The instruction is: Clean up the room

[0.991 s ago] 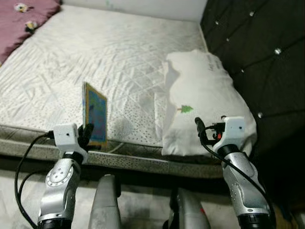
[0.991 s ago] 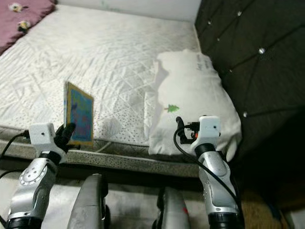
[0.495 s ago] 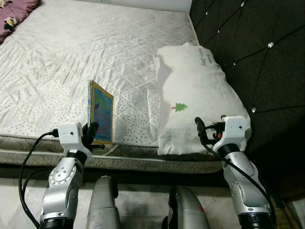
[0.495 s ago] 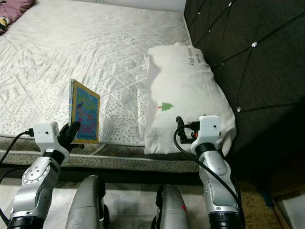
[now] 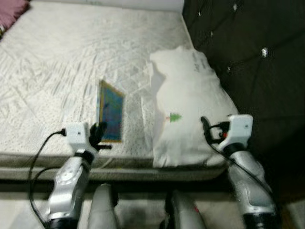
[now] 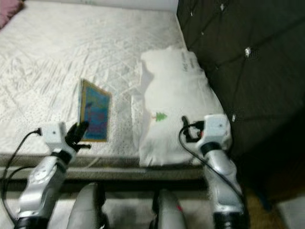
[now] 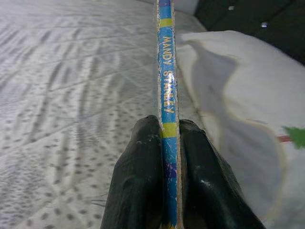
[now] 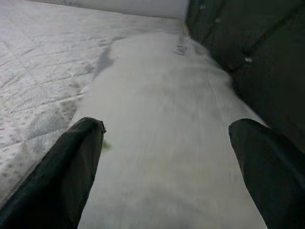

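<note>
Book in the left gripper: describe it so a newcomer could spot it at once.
On the white mattress, near its front edge, left of the white pillow. The left gripper pinches a thin book upright by its edge. It is the only colourful thing there: blue cover, yellow border.

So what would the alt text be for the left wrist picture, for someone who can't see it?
Two black fingers of the robot's left gripper pinch a thin blue book upright by its spine, which reads "Mandy Stanley". Behind it lie a quilted white mattress and a white pillow.
</note>
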`<state>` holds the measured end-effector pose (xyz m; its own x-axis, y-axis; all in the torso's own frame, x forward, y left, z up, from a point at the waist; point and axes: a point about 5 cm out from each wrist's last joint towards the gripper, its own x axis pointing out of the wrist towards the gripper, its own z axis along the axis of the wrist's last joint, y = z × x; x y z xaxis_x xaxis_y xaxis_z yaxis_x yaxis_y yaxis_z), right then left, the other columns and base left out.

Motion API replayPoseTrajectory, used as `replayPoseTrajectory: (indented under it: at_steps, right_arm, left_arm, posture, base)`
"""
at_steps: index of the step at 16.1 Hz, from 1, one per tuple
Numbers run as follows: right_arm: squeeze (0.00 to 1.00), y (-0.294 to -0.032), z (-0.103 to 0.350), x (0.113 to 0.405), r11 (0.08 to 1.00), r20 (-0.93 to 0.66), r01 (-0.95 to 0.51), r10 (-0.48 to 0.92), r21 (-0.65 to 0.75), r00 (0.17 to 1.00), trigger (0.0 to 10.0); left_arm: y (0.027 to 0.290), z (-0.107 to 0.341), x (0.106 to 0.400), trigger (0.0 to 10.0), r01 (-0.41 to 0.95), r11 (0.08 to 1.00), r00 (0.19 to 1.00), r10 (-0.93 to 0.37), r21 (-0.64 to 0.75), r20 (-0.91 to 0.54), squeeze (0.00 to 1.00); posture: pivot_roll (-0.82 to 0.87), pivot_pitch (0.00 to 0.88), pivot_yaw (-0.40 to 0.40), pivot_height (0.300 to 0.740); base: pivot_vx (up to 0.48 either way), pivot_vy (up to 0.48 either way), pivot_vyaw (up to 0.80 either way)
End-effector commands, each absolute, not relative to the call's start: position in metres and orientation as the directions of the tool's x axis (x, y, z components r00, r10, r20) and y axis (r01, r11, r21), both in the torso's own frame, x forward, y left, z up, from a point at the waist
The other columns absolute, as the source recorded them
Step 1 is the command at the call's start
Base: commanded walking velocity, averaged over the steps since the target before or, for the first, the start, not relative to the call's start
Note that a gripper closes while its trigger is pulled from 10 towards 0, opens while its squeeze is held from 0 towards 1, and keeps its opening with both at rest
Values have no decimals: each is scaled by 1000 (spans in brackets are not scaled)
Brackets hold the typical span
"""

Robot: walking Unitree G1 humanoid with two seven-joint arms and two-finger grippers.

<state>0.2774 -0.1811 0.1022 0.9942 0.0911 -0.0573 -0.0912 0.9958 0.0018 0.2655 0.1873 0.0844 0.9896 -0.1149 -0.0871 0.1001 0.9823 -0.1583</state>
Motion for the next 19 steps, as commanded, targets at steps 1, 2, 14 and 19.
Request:
replayPoseTrajectory:
  at_steps: [1,2,14,19]
  right_arm:
    - [0,-181,106,279,995,-48,-95,95,-7,994,10000]
    - [0,-181,106,278,995,-49,-96,96,-7,994,10000]
    - [0,-189,107,269,992,-63,-117,114,-37,991,10000]
    - [0,-208,111,256,993,-81,-87,80,-85,993,10000]
  left_arm:
    - [192,94,268,10000,81,985,994,-90,-150,-53,0]
    - [192,92,268,10000,76,985,994,-87,-154,-63,0]
    - [198,85,302,10000,23,929,984,-87,-369,-157,0]
    - [171,77,319,10000,84,872,940,-229,-482,-252,0]
  posture:
    - [-28,107,-83,627]
    - [-29,104,-83,627]
    - [-72,117,-112,582]
    - [-118,140,-127,582]
  base:
    - [259,0,0]
    - [0,0,0]
    - [0,0,0]
    - [0,0,0]
